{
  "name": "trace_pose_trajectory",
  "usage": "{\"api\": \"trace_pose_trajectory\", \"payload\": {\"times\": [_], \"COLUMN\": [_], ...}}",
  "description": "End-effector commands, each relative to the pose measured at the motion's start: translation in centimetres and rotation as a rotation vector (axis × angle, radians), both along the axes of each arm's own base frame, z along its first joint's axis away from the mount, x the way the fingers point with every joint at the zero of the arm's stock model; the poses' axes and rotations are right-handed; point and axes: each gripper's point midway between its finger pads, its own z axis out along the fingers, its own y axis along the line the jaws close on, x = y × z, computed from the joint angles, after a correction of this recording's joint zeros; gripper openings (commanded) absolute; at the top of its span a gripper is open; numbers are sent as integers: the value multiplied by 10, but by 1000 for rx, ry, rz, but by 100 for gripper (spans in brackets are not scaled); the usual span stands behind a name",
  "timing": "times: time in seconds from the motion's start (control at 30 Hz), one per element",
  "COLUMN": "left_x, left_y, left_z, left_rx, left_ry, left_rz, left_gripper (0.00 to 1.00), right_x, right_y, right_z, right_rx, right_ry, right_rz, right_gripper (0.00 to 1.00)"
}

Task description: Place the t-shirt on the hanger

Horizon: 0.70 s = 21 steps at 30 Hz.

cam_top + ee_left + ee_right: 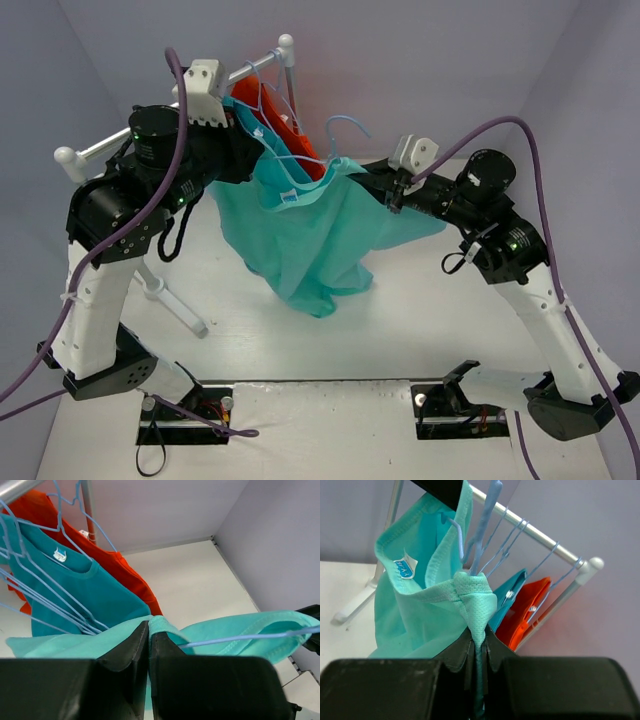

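Note:
The mint-teal t-shirt (pixel 310 240) hangs stretched between my two grippers above the table, its white neck label (pixel 404 567) showing inside the collar. My left gripper (pixel 255 150) is shut on one side of the collar (pixel 149 625). My right gripper (pixel 378 183) is shut on the opposite side, with a bunched fold (pixel 479 640) between its jaws. A light-blue wire hanger (pixel 345 121) sits at the collar opening. Its wire (pixel 250 636) runs along inside the collar, and its neck rises just behind the fold (pixel 485 525).
A white clothes rack (pixel 240 75) stands at the back left, with a foot (pixel 175 305) on the table. On it hang a darker teal t-shirt (pixel 85 590), an orange-red garment (pixel 130 575) and several spare blue hangers (pixel 30 590). Grey walls close in on both sides.

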Motion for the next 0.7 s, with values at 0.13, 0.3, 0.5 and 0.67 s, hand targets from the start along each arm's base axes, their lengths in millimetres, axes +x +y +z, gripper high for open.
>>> {"api": "trace_pose_trajectory", "payload": {"times": [0.13, 0.3, 0.5, 0.67], "left_x": [-6, 0, 3, 0], "left_y": [-1, -3, -8, -15], "left_z": [-4, -13, -4, -8], "left_rx": [0, 5, 7, 43], "left_ry": [-7, 1, -38, -60], "left_rz": [-29, -12, -33, -95], "left_gripper": [0, 0, 0, 20], "right_x": [-11, -15, -16, -12], "right_y": [1, 3, 2, 2], "right_z": [47, 37, 29, 19], "right_rx": [177, 235, 250, 245], "right_ry": [-127, -116, -99, -82], "right_rz": [40, 65, 63, 48], "right_gripper": [0, 0, 0, 0]}}
